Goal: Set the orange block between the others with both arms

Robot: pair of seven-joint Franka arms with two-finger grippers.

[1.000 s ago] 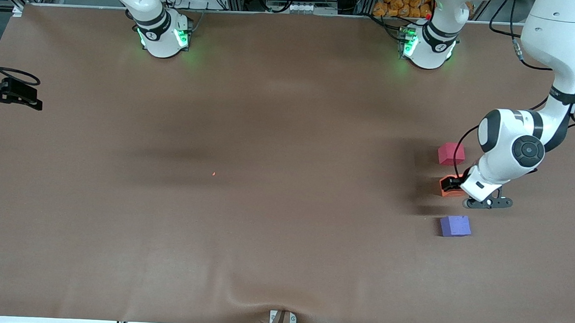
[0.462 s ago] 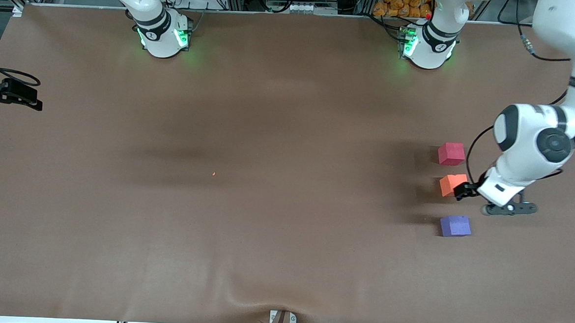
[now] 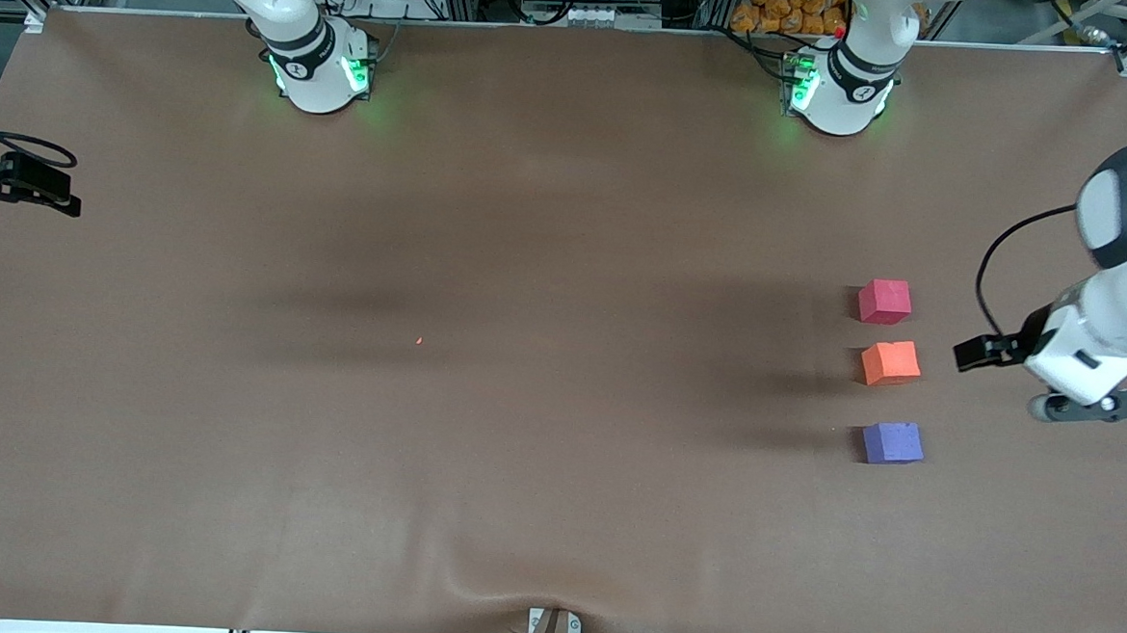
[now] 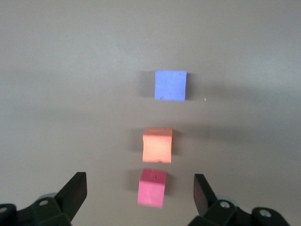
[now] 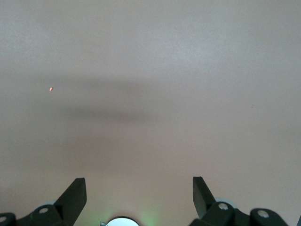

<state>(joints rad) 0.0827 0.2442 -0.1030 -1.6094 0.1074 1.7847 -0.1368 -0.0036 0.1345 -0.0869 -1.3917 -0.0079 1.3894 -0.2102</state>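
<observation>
Small matte orange cube [image 3: 890,363] on table between pinkish-red cube [image 3: 884,301] and purple-blue cube [image 3: 893,443], apart from left gripper [image 3: 974,353]. Left gripper fully spread, empty, raised beside the cubes. Right gripper [image 3: 44,195] fully spread, empty, waiting at right arm's end.

Three cubes [image 3: 889,363], two arms [image 3: 1119,297].

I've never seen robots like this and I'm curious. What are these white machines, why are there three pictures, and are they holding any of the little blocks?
They are two robot arms bolted to a brown table. One picture looks down from across the table; the other two come from cameras on each wrist. Three cubes sit in a row: pinkish-red cube, orange block in the middle, purple-blue cube. The left end effector is open beside the orange block, holding nothing. The right end effector waits open at the right arm's end of the table, also holding nothing.
</observation>
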